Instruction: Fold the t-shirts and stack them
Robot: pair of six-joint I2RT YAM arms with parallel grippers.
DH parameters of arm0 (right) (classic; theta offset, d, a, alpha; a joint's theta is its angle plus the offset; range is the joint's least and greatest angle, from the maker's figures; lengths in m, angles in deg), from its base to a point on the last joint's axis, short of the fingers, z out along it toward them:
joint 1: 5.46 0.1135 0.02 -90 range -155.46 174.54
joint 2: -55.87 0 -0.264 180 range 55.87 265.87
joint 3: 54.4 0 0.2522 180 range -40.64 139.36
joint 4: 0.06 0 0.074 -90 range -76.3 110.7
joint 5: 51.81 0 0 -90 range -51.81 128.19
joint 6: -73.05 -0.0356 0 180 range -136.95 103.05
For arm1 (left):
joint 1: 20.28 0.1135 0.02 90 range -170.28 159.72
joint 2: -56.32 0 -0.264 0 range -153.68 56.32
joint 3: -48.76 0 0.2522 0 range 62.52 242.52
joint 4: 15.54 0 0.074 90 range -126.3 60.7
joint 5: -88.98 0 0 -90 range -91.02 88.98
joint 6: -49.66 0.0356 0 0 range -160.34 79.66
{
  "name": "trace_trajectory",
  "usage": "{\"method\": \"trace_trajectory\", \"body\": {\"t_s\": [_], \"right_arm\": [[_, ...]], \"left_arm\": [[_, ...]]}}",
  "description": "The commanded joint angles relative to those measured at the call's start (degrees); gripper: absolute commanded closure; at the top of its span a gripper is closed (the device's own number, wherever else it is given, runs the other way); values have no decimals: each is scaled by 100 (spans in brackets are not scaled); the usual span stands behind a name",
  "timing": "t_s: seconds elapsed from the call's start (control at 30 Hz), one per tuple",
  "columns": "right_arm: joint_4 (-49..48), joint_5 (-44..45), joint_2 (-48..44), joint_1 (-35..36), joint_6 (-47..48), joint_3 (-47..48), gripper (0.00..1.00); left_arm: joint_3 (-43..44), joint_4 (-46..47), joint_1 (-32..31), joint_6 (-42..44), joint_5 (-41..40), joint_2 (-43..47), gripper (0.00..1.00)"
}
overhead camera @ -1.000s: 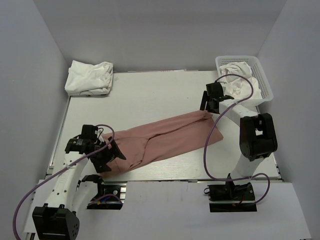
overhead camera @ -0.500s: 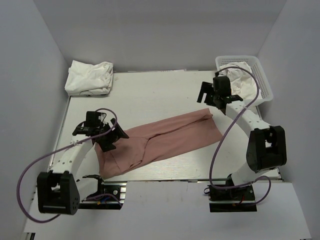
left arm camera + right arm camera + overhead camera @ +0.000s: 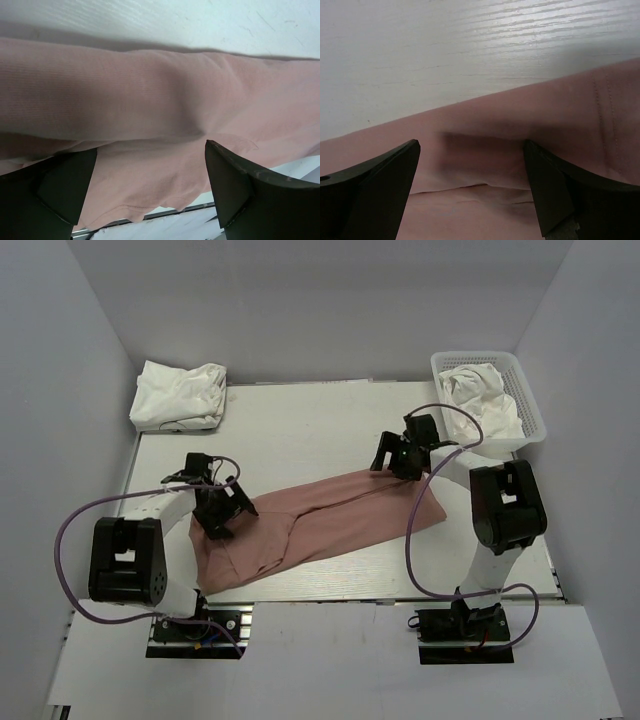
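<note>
Pink t-shirt is soft matte fine-knit cloth, the table looks like slightly glossy white woodgrain, basket is plastic mesh.

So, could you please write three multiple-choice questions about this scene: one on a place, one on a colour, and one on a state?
1. Where does the white basket stand?
A. at the far right corner of the table
B. at the far left corner
C. at the near edge, in the centre

2. What colour is the t-shirt stretched across the middle of the table?
A. white
B. dusty pink
C. blue

3. How are the left end effector and the right end effector?
A. both open, holding nothing
B. both shut on cloth
C. left shut, right open

Answers:
1 A: the top view shows it at the far right.
2 B: the cloth is pink in every view.
3 A: each wrist view shows the fingers wide apart with nothing pinched.
</note>
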Motion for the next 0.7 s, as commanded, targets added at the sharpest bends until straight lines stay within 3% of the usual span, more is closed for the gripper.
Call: {"method": "trace_trajectory", "body": {"t_s": [0.0,0.17,0.23,0.33,0.37,0.43,0.47,0.53,0.57,0.6,0.67], "right_arm": [[265,175,-45,-115,-311,-209,10],[126,272,-316,-107,-618,-841,10],[11,404,-720,-81,-741,-1324,10],[21,597,-1414,51,-926,-1948,10],[-110,493,-1772,165,-970,-2298,10],[-234,273,-2275,428,-1110,-2956,10],[-235,203,-2555,630,-1154,-3082,10],[45,27,-2934,1008,-1338,-3389,10],[212,-43,-2997,1418,-1374,-3469,10],[275,-166,-3059,1570,-1375,-3557,10],[241,-664,-3287,2043,-1235,-3934,10]], "left_arm": [[91,187,59,80,-650,-367,0],[828,581,7,-140,-1054,-1315,0],[1574,583,-47,-88,-1134,-2131,0],[3032,661,-116,17,-670,-3577,0],[3985,610,-169,18,-363,-3968,0],[5078,303,-327,158,-272,-4706,0],[6224,163,-432,211,-420,-5423,0],[7451,-251,-740,317,-474,-6200,0],[8658,-365,-811,369,-370,-6595,0],[9183,-279,-933,317,-221,-7330,0],[9758,307,-987,125,174,-7775,0]]}}
